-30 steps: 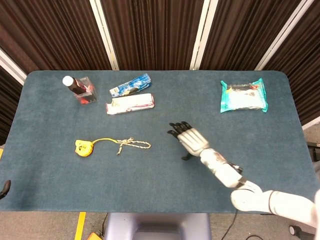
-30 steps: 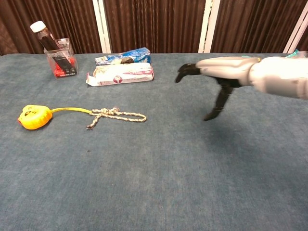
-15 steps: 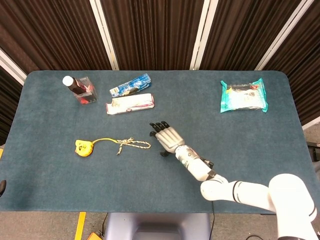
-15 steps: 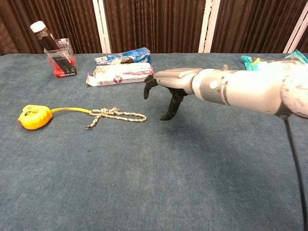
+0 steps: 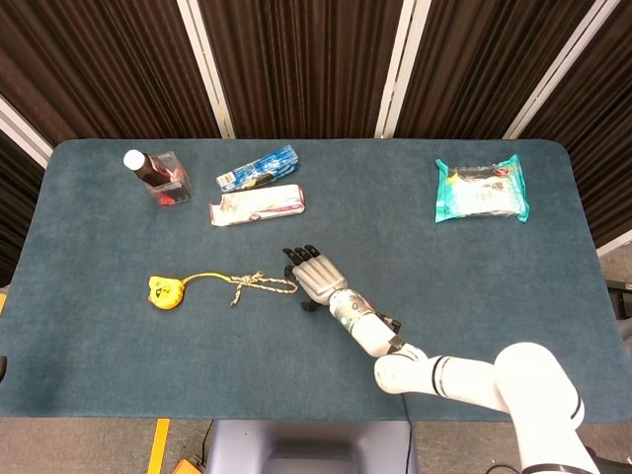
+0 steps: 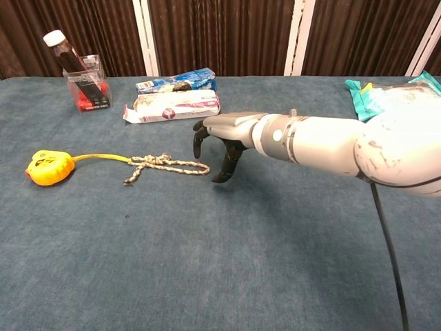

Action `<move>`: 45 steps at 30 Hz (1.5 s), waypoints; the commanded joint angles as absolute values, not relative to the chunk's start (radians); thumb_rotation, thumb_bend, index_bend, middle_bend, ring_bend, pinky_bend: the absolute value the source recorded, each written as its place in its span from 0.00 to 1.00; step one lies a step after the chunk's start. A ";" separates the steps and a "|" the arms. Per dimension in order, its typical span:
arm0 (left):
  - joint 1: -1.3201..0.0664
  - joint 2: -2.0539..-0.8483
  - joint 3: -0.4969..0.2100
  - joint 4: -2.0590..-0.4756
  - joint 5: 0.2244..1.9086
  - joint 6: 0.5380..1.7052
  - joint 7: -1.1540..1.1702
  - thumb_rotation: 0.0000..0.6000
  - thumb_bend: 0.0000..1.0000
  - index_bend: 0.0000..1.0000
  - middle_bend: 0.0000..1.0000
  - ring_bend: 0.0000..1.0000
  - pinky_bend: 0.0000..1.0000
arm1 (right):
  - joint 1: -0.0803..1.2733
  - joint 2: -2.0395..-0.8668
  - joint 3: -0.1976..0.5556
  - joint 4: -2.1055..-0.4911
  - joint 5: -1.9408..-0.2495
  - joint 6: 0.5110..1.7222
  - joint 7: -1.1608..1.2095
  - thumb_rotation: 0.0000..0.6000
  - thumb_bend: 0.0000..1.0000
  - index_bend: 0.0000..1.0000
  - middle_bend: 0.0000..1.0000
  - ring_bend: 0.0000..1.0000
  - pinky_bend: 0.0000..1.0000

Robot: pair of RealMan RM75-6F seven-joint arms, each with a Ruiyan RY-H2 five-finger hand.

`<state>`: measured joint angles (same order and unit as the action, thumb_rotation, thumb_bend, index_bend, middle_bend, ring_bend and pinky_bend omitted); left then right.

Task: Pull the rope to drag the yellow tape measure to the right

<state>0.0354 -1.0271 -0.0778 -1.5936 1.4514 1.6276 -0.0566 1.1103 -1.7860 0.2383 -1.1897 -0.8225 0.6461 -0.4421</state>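
Two cameras catch your right hand (image 5: 314,276) poised at the end of the rope (image 5: 263,285), nothing yet grasped.

From the head view, the yellow tape measure (image 5: 165,291) lies on the left part of the blue table (image 5: 553,296), its yellow strap running right into a knotted, braided rope whose loop ends just beside your dark fingertips (image 5: 296,255). Your hand reaches in from the lower right, palm down, fingers spread and pointing toward the far edge, the thumb dropping on the near side. That approach leaves the loop between fingers and thumb, a sensible line for a pull to the right. Whether any fingertip touches the rope cannot be told from above. Well apart along the far side lie a bottle in a clear box (image 5: 161,178), a blue packet (image 5: 259,169), a white packet (image 5: 257,204) and, far right, a teal wipes pack (image 5: 481,188).

From the chest view, your right hand (image 6: 219,141) hangs above the cloth with fingers curled down and apart, thumb tip near the surface just right of the rope (image 6: 165,164) loop. It holds nothing; the grasp is judged not yet made. The yellow tape measure (image 6: 48,167) sits far left, strap slack enough that the first pull should only straighten it. Your left hand shows only as a dark fingertip at the left edge of the head view.
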 commanded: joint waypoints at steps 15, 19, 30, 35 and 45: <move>0.042 -1.022 -0.083 -1.593 1.444 1.629 -0.068 1.00 0.37 0.08 0.00 0.00 0.12 | 1.132 -1.846 0.219 -1.104 -0.857 0.640 -0.402 1.00 0.38 0.49 0.03 0.00 0.00; 0.044 -1.021 -0.082 -1.592 1.443 1.629 -0.069 1.00 0.37 0.08 0.00 0.00 0.12 | 1.135 -1.850 0.216 -1.097 -0.857 0.638 -0.401 1.00 0.41 0.52 0.04 0.00 0.00; 0.054 -1.016 -0.085 -1.595 1.441 1.643 -0.073 1.00 0.37 0.08 0.00 0.00 0.12 | 1.140 -1.861 0.202 -1.081 -0.853 0.627 -0.408 1.00 0.45 0.59 0.06 0.00 0.00; 0.054 -1.013 -0.085 -1.597 1.441 1.640 -0.076 1.00 0.37 0.08 0.00 0.00 0.12 | 1.140 -1.865 0.201 -1.079 -0.857 0.637 -0.410 1.00 0.45 0.63 0.09 0.01 0.00; 0.060 -1.011 -0.088 -1.597 1.442 1.650 -0.084 1.00 0.37 0.08 0.00 0.00 0.13 | 1.140 -1.866 0.192 -1.081 -0.861 0.644 -0.427 1.00 0.52 0.75 0.11 0.02 0.00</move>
